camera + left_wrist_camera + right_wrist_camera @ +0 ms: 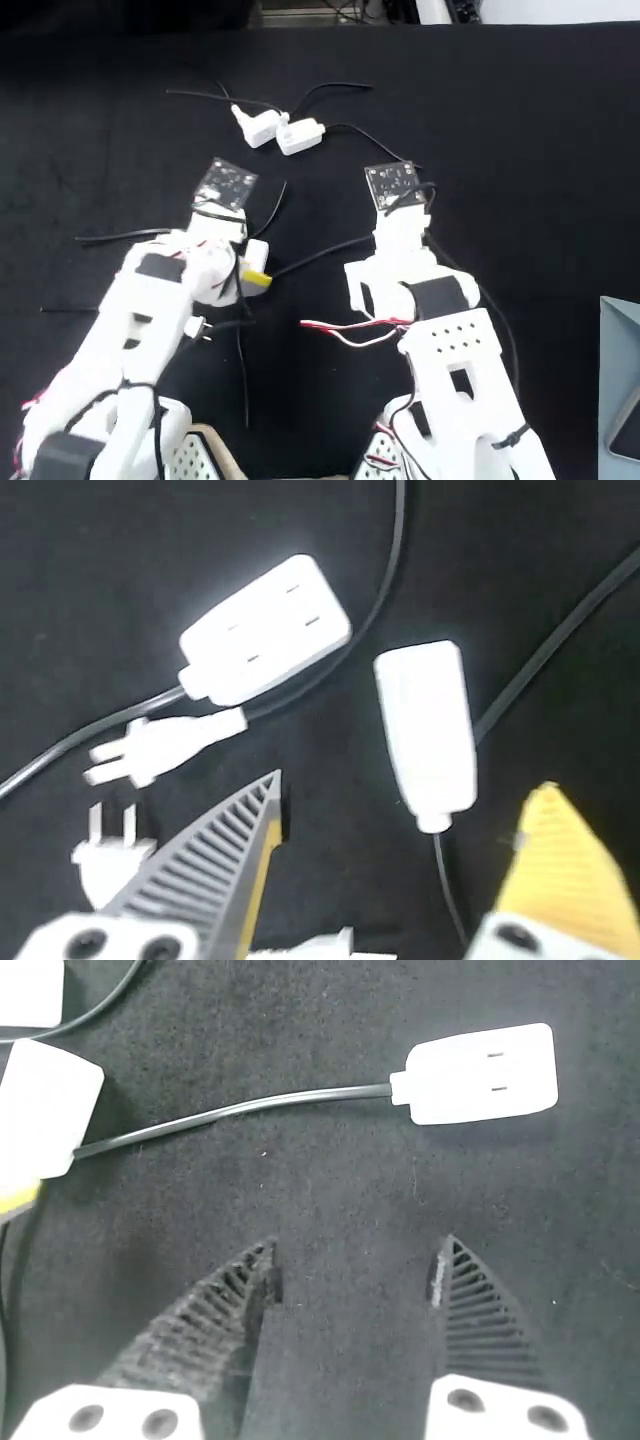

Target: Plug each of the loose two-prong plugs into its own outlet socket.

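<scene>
On a black cloth tabletop (540,150), white moulded plastic pieces lie on thin black cords. The left end effector (410,783) is spread open, one finger grey and ribbed, one yellow, above a smooth oblong block (425,725). Near it a rounded socket (265,630) lies slots up. A plug (165,745) lies just beside it, its flat prongs pointing away. The right end effector (358,1243), open and empty, hangs near a second socket (480,1075), slots up, long axis in line with its cord (240,1110).

Loose plug (100,865) partly hidden behind the left fingers (210,860); white socket block (28,988) cut off at the edge.
</scene>
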